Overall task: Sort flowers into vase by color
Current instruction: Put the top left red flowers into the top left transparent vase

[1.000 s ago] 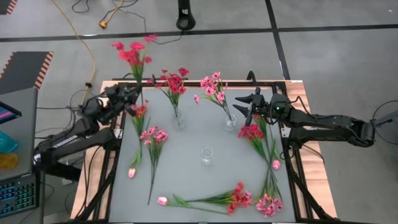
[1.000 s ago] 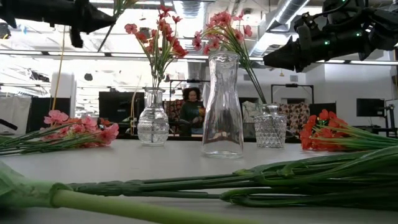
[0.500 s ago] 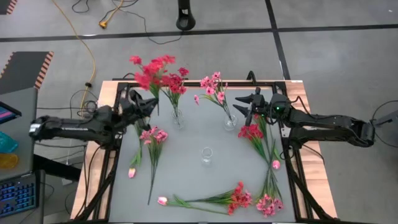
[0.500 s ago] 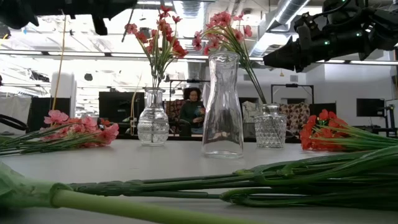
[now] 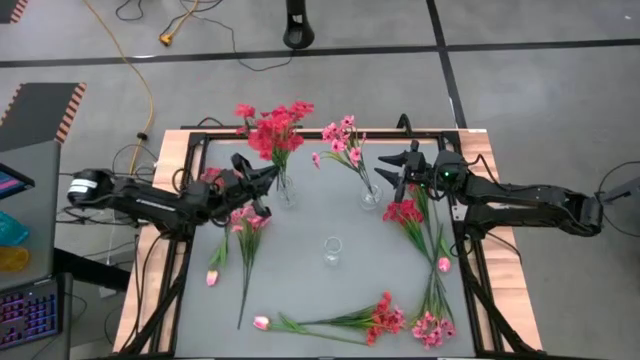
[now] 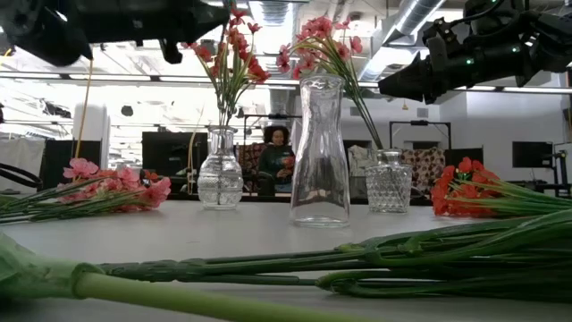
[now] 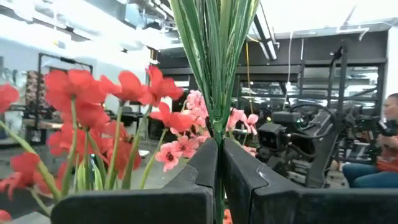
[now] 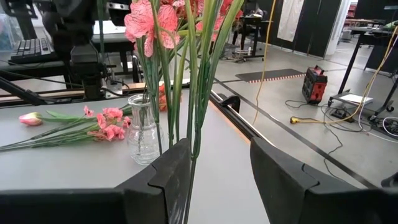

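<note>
A: Which step is in hand?

B: Carrying a red spray to a vase, I judge. The left gripper (image 7: pixel 219 180) is clamped tight on the spray's green stem (image 7: pixel 214 68), which rises straight from between the jaws. The red blooms (image 5: pixel 272 122) hang out ahead of it, over the far edge of the table (image 5: pixel 300 290).

A: And where is the vase from that gripper?

B: Just ahead of the left gripper (image 5: pixel 262 176) stands a clear vase (image 5: pixel 286 190), already holding red flowers. Past that is another clear vase (image 5: pixel 371 195) with a pink spray (image 5: pixel 341 133). Nearer the front stands a third, empty vase (image 6: pixel 320 152).

A: So the next move?

B: I'd say lift until the stem's foot clears the first vase's rim, centre it above the mouth, then lower and let go. The mouth is narrow and already stuffed with stems, so the aim needs care.

A: The other arm?

B: The right gripper (image 8: pixel 214 168) hovers with its fingers part open, holding nothing, though the pink spray's stems pass between them. The pink spray's vase (image 8: pixel 142 134) sits just beyond it. It seems to be waiting.

A: What's left to sort?

B: Plenty. Light pink sprays (image 5: pixel 246 216) lie under the left arm, red ones (image 5: pixel 404 211) beneath the right gripper, and farther off more sprays and tulip buds (image 5: pixel 261 323) lie along the table's front.
</note>
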